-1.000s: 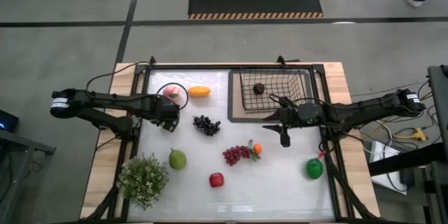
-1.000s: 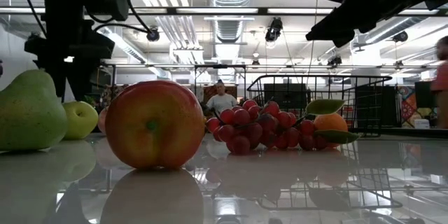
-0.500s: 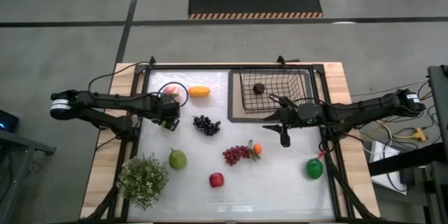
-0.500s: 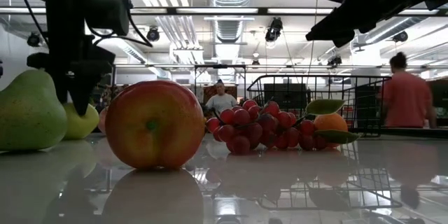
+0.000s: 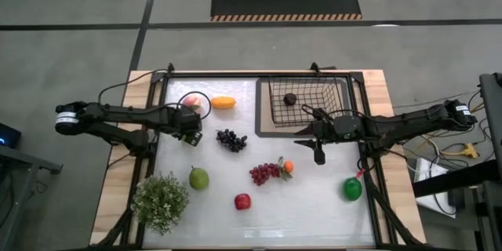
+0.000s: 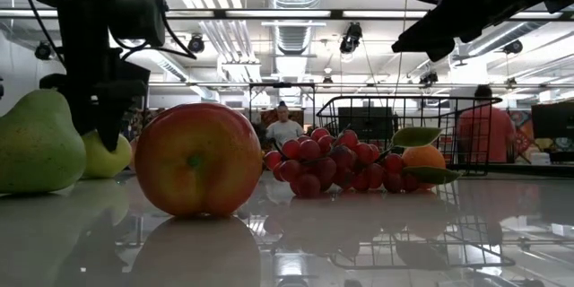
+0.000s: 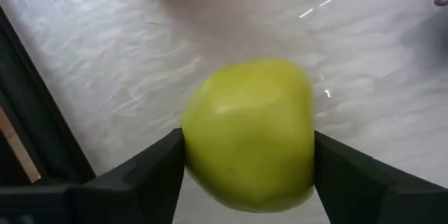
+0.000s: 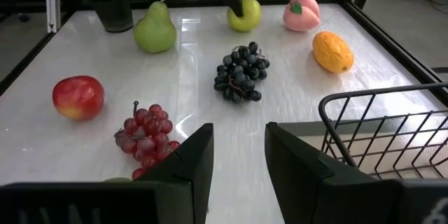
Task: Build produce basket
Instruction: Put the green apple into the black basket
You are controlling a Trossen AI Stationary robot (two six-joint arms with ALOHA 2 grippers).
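Lowered since the earlier frame, left gripper (image 7: pixel 246 175) now has its fingers touching both sides of green apple (image 7: pixel 248 131), left of frame centre. Right gripper (image 8: pixel 238 161) hovers part open, empty.

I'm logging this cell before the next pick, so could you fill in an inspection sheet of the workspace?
Surface: white table, glossy.
Job's things: basket holds one dark item; peach, mango, dark grapes, red grapes, tangerine, pear, red apple and pepper lie loose.
Clutter: potted plant.
Grippers: left gripper straddles the green apple, fingers at its sides; right gripper hovers empty beside the basket.
Cables: black loop near the peach.
Surroundings: person behind the table.
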